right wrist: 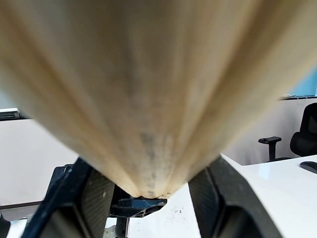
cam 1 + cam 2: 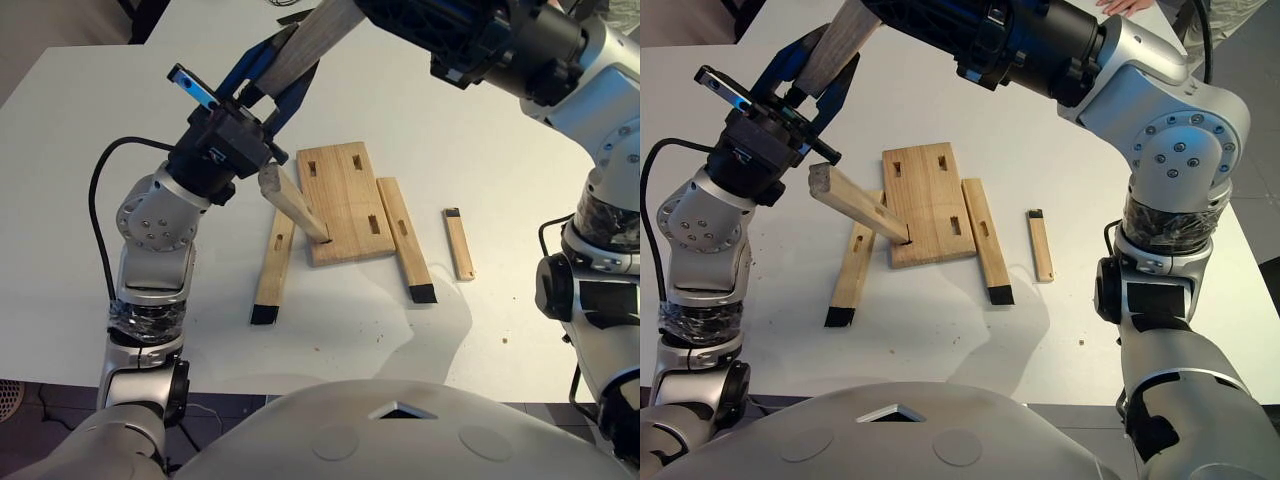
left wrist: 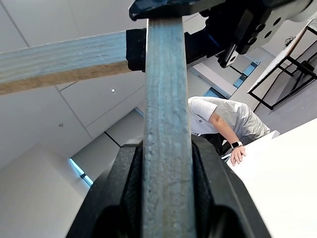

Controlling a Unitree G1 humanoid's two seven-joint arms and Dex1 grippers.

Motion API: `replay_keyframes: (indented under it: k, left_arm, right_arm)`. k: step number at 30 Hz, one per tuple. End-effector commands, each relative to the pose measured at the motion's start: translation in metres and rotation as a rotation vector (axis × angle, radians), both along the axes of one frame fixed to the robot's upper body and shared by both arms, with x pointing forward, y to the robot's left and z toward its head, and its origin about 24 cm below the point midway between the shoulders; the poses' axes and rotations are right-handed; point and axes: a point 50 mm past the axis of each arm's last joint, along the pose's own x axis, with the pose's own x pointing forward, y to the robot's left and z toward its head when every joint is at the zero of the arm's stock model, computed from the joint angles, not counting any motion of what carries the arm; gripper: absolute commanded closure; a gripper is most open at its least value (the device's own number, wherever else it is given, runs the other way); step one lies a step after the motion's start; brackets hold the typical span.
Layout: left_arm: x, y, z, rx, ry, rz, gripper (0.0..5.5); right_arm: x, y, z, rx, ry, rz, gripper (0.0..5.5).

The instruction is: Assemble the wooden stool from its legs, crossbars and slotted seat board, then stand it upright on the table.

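- The right claw (image 1: 151, 191) is pinching a held leg (image 1: 148, 89) high over the far part of the surface (image 2: 90, 110). The leg's long axis slopes from that claw down toward the robot's left and ends at the left claw (image 2: 300, 55).
- The left claw is around the lower end of the same leg. In the left wrist view a separate bar meets the held leg crosswise, close to the right claw's grip. I cannot tell whether the bar is a crossbar or whether it sits in a slot.
- The board (image 2: 345, 195) lies flat with its slots up, below both claws and nearer the robot.
- A tilted leg (image 2: 295, 205) stands in the board's near-left slot and leans to the robot's left. Its top is just under the left wrist; I cannot tell whether they touch.
- A left leg (image 2: 272, 270) and a right leg (image 2: 405, 240) lie flat on either side of the board. A crossbar (image 2: 460, 243) lies apart, farther right.
- The right arm reaches across from the right, with its forearm high over the board's far edge. The left elbow is bent and the wrist is turned so that its claw points up and away.
- The task looks early, with one leg in the board. The next move likely depends on keeping the bar square to the held leg.
- The low left wrist could knock the tilted leg.
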Motion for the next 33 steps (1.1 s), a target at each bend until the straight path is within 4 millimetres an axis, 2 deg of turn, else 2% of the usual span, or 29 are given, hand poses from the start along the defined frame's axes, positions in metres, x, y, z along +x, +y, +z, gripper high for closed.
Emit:
replay_keyframes:
  k: [1,6,11,13,18,22,27,33]
  left_arm:
    - [0.006,-0.001,-0.006,-0.037,0.138,0.005,3.94]
    - [0.012,0.005,-0.012,-0.074,0.243,0.031,3.10]
    - [0.022,0.041,-0.030,-0.123,0.353,0.178,2.18]
    - [0.022,0.049,-0.039,-0.124,0.383,0.211,1.91]
    - [0.026,0.065,-0.054,-0.113,0.428,0.292,1.87]
    - [0.022,0.076,-0.089,-0.027,0.564,0.319,1.87]
    - [0.005,0.078,-0.131,0.088,0.737,0.279,1.87]
    - [-0.015,0.071,-0.150,0.200,0.876,0.159,1.87]
  right_arm:
    - [0.002,-0.006,-0.011,-0.069,0.004,-0.049,3.51]
    - [0.012,-0.015,-0.008,-0.027,-0.035,-0.163,3.51]
    - [0.036,-0.045,-0.008,-0.065,-0.087,-0.372,3.51]
    - [0.041,-0.055,-0.021,-0.147,-0.104,-0.398,3.51]
    - [0.032,-0.067,-0.070,-0.409,-0.135,-0.320,3.51]
    - [0.017,-0.069,-0.103,-0.538,-0.133,-0.199,3.51]
    - [0.010,-0.067,-0.111,-0.535,-0.122,-0.126,3.51]
    - [0.002,-0.066,-0.119,-0.543,-0.094,-0.075,3.51]
